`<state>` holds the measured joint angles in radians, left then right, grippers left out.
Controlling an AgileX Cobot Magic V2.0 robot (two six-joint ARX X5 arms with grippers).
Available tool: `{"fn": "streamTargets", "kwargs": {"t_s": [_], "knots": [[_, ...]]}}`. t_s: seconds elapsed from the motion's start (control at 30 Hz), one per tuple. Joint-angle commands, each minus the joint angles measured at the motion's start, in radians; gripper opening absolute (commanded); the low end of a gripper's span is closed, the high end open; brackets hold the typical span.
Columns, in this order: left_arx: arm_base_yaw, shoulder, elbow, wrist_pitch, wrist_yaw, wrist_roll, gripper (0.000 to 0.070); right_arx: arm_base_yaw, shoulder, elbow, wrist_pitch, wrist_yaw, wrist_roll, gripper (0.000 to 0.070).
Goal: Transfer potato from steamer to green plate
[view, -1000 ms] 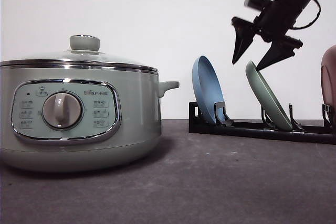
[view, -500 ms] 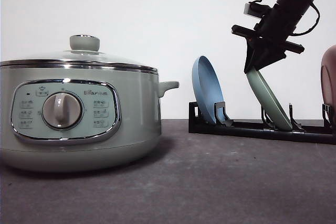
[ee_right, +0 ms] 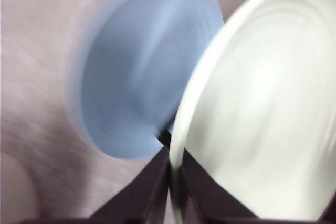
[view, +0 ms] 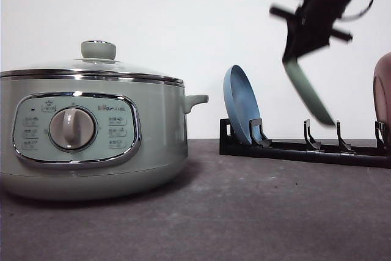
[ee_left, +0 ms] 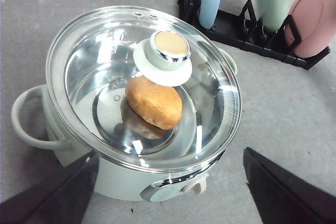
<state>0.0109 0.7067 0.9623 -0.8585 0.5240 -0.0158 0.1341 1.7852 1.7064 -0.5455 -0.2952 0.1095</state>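
One grey tabletop [view: 244,212] meets white wall [view: 214,29].

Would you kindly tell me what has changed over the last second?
The right hand came down, closed on the green plate's rim and lifted it clear of the black rack. The steamer, its lid, the blue plate and the left hand stayed put.

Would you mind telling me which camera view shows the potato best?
The left wrist view: it looks down through the glass lid onto the potato lying inside the steamer. In the front view the steamer's wall hides it, and the right wrist view looks at the green plate instead.
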Motion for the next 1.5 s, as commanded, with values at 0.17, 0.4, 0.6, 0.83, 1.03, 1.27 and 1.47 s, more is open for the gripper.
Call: {"fn": "streamTargets", "kwargs": {"t_s": [0.17, 0.4, 0.6, 0.83, 1.03, 1.27, 1.47], "knots": [[0.0, 0.005, 0.026, 0.006, 0.004, 0.012, 0.056, 0.017, -0.129, 0.039, -0.019, -0.023, -0.005, 0.0003], [0.0, 0.005, 0.026, 0.006, 0.004, 0.012, 0.056, 0.072, -0.259, 0.039, -0.173, -0.011, -0.065, 0.0003], [0.0, 0.005, 0.026, 0.006, 0.004, 0.012, 0.056, 0.162, -0.336, 0.038, -0.366, 0.087, -0.157, 0.0003], [0.0, 0.005, 0.026, 0.006, 0.004, 0.012, 0.056, 0.336, -0.362, 0.016, -0.613, 0.241, -0.225, 0.0003], [0.0, 0.005, 0.026, 0.006, 0.004, 0.012, 0.056, 0.522, -0.362, -0.069, -0.676, 0.376, -0.225, 0.0003], [0.0, 0.005, 0.026, 0.007, 0.004, 0.013, 0.056, 0.71, -0.362, -0.237, -0.649, 0.472, -0.192, 0.0003], [0.0, 0.005, 0.026, 0.01, 0.004, 0.012, 0.056, 0.808, -0.362, -0.408, -0.548, 0.507, -0.148, 0.0003]]}}
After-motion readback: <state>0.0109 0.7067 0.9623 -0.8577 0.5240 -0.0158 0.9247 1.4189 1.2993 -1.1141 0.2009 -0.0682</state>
